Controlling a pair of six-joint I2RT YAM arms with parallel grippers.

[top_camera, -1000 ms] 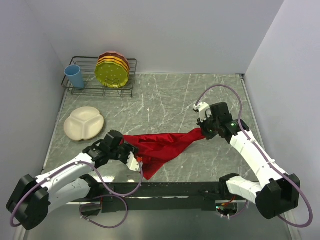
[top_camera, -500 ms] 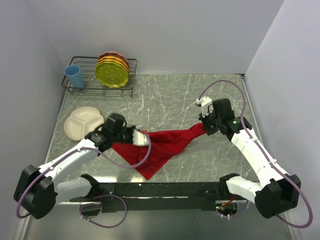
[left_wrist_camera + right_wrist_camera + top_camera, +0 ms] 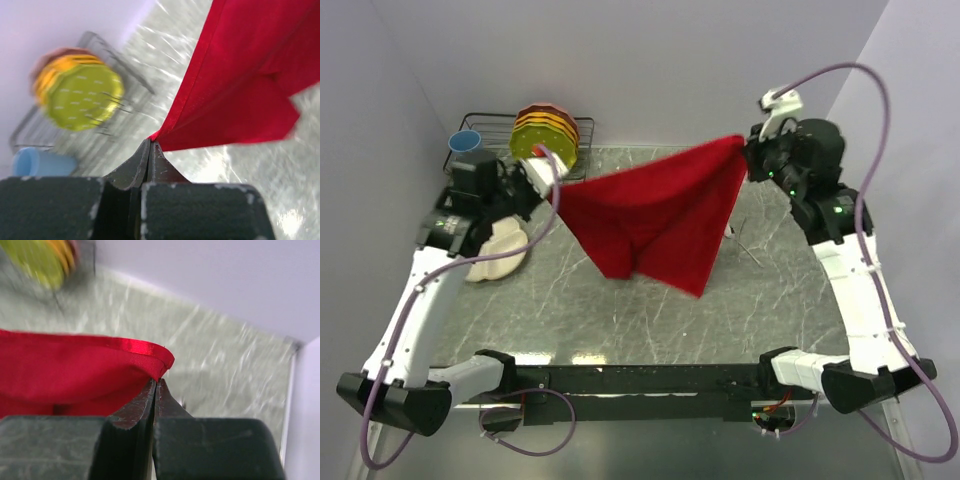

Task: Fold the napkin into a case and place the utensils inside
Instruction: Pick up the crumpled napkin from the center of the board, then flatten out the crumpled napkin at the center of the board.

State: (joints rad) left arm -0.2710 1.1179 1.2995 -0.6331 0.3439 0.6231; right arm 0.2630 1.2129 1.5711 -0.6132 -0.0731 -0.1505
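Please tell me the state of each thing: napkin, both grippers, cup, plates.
napkin: hanging by two corners above the table
left gripper: shut on one napkin corner
right gripper: shut on the other corner
blue cup: upright in the rack
yellow plates: standing on edge in the rack

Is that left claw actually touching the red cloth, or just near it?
Touching. In the left wrist view the left gripper pinches a corner of the red napkin between shut fingers.

Far left of my bench (image 3: 650, 310): wire rack (image 3: 492, 117) holding yellow and orange plates (image 3: 556, 134) and blue cup (image 3: 466, 141); cream divided plate (image 3: 506, 246) lies nearer.
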